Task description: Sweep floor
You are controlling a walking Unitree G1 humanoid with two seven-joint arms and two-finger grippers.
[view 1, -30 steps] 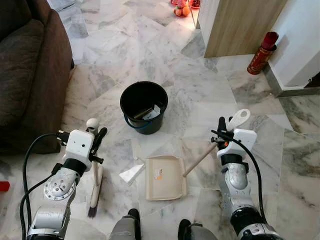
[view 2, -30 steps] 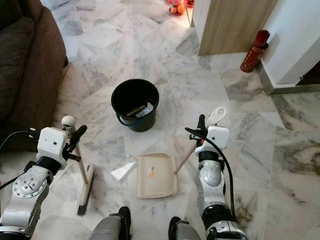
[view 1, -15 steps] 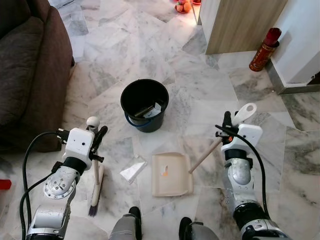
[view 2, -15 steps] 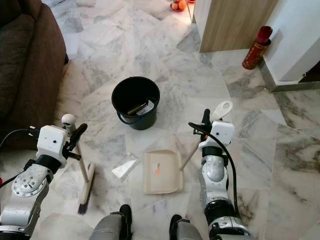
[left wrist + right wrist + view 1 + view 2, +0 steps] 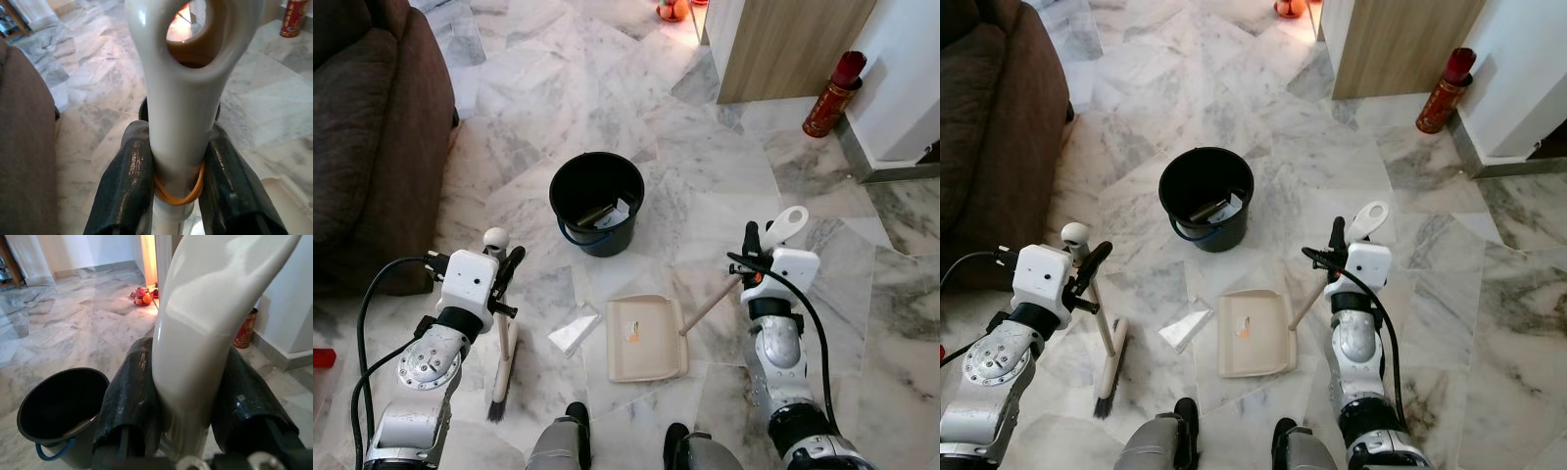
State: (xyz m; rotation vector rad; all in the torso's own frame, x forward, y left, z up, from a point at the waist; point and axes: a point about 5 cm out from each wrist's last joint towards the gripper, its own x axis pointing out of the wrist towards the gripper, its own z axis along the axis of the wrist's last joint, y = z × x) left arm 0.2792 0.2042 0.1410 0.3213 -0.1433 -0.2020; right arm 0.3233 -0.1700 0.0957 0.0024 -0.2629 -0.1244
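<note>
Left gripper (image 5: 173,171) clamps the upright cream broom handle (image 5: 182,98); right gripper (image 5: 188,396) clamps the glossy dustpan handle (image 5: 205,323), black plastic bucket (image 5: 596,205) beyond.

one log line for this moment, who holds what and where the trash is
left gripper: shut on broom | right gripper: shut on dustpan | paper scrap: on floor between broom and dustpan | bucket: ahead

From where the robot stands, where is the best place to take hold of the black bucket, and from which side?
Probably the black bucket by its open top rim, from above: it stands upright, mouth open. Its blue handle hangs down against the near wall, harder to catch.
</note>
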